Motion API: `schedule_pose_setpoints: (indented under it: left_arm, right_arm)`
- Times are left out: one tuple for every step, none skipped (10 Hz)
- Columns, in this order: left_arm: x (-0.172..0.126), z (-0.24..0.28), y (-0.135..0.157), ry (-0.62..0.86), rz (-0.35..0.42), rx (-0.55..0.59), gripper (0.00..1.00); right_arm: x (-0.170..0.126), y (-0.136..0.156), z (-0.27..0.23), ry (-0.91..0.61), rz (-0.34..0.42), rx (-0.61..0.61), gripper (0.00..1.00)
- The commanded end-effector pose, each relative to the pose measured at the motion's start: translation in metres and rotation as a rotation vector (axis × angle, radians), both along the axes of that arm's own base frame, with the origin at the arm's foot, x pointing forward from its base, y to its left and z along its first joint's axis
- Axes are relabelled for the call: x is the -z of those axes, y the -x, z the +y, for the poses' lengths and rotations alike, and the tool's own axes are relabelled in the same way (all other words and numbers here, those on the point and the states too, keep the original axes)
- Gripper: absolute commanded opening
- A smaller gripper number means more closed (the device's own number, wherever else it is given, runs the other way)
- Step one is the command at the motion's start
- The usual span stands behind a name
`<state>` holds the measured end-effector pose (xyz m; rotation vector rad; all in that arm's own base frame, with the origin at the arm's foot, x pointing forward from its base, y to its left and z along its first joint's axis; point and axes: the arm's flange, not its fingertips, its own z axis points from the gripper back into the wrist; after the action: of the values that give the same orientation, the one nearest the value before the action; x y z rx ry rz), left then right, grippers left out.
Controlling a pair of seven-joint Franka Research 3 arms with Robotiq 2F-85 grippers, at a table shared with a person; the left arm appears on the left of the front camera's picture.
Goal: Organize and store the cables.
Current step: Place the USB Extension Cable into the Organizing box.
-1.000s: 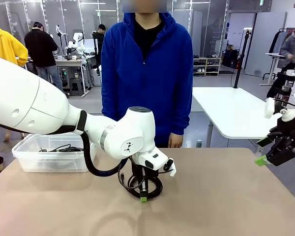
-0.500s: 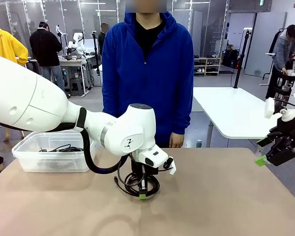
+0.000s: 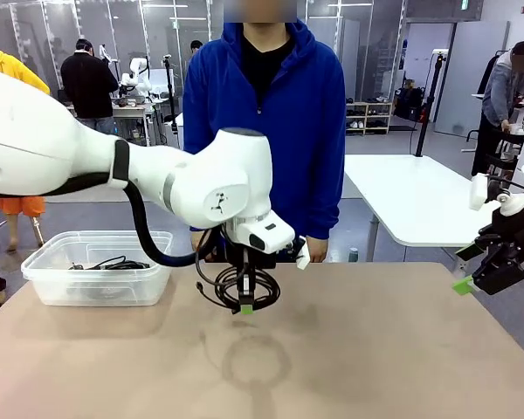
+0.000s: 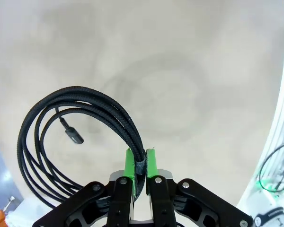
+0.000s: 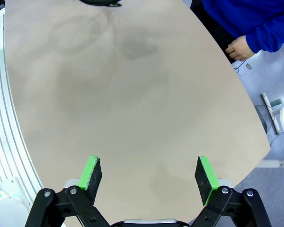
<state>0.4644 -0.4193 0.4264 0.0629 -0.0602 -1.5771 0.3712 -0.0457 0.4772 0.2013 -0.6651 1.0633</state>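
Since a second ago your left gripper (image 3: 246, 307) has lifted the coiled cable (image 3: 236, 286) off the table (image 3: 375, 349); earlier the loops lay on the surface, and now they hang above their own round shadow.

Working left to right in the front view: at nine o'clock sits a clear plastic bin (image 3: 94, 279) with another dark cable (image 3: 113, 264) lying inside. Just left of centre, your left gripper's green pads are pinched tight on the bundle. At three o'clock, your right gripper (image 3: 465, 284) hovers off the table edge.

Your left wrist view adds what the front view hides: the cord (image 4: 75, 118) is braided and matte black, several strands gathered between the pads (image 4: 129, 163), looping out toward ten o'clock, with a small flat plug (image 4: 74, 136) dangling inside the loop. Which connector type it is, you probably can't tell.

Your right wrist view shows your right gripper (image 5: 149, 175) spread wide with nothing between its pads, over smooth tan tabletop, and the person's hand (image 5: 239, 47) at two o'clock.
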Motion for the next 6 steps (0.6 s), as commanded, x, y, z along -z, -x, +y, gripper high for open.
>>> schedule_pose_setpoints:
  left_arm:
    - [-0.0064,0.0045,0.0034,0.009,0.009,0.025,0.00]
    - [-0.0075,0.0027,0.0054,0.011,0.009,0.031,0.00]
    - [-0.0050,-0.0019,0.0053,0.026,0.014,0.049,0.00]
    - [-0.0111,0.0004,0.0026,0.003,-0.015,0.016,0.00]
    - [-0.0111,0.0004,0.0026,0.003,-0.015,0.016,0.00]
    - [-0.0111,0.0004,0.0026,0.003,-0.015,0.016,0.00]
  right_arm:
    - [-0.0001,-0.0011,0.0014,-0.008,0.010,0.015,1.00]
    - [-0.0001,-0.0011,0.0014,-0.008,0.010,0.015,1.00]
    - [-0.0001,-0.0011,0.0014,-0.008,0.010,0.015,1.00]
    - [-0.0001,-0.0011,0.0014,-0.008,0.010,0.015,1.00]
    - [-0.0001,-0.0011,0.0014,-0.008,0.010,0.015,1.00]
    - [-0.0001,-0.0011,0.0014,-0.008,0.010,0.015,1.00]
